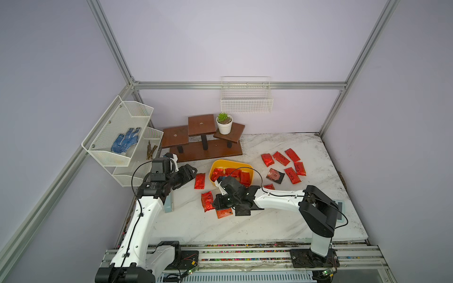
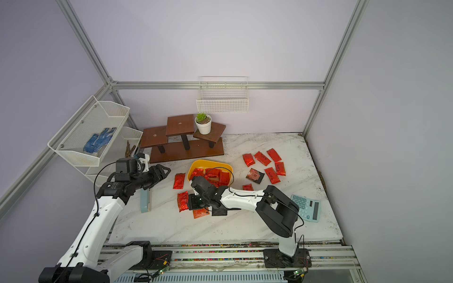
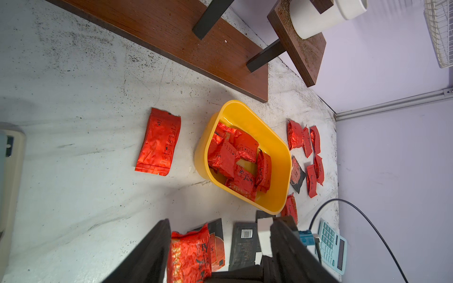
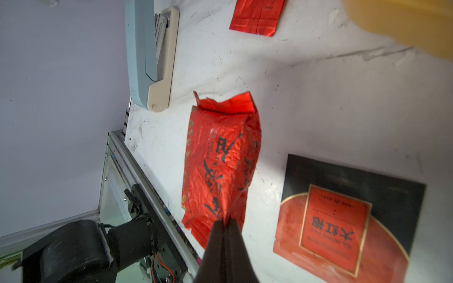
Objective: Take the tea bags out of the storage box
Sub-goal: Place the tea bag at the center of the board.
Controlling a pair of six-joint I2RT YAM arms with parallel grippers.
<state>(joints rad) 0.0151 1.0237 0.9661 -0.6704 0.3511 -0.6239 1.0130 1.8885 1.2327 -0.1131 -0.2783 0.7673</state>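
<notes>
right end effector (image 4: 225, 221): fingers pressed together, clamped on the end seal of a red pouch (image 4: 220, 159). The pouch body hangs above the tabletop (image 4: 318, 98), on the robot's side of the storage box (image 1: 230, 162).
left end effector (image 3: 225, 220): fingers apart, nothing between them. It hovers left of the box, beside a lone pouch (image 1: 199, 180).
why: the flat seal is the thin lip a pinch can take. Looks like a set-down outside the box. The left arm is probably lined up for the next reach in.
tea bags (image 3: 235, 156): a heap inside the box, with others spread on the tabletop right of it (image 1: 284, 163).
progress: roughly half out, my guess.
right wrist view only: the pinch itself, and a black sachet (image 4: 343, 220) just beside the pouch. Top views bury the pinch under the wrist.
left wrist view only: barcode sachet (image 3: 245, 242).
a top view: calculator (image 2: 306, 207) in full, by the right elbow.
</notes>
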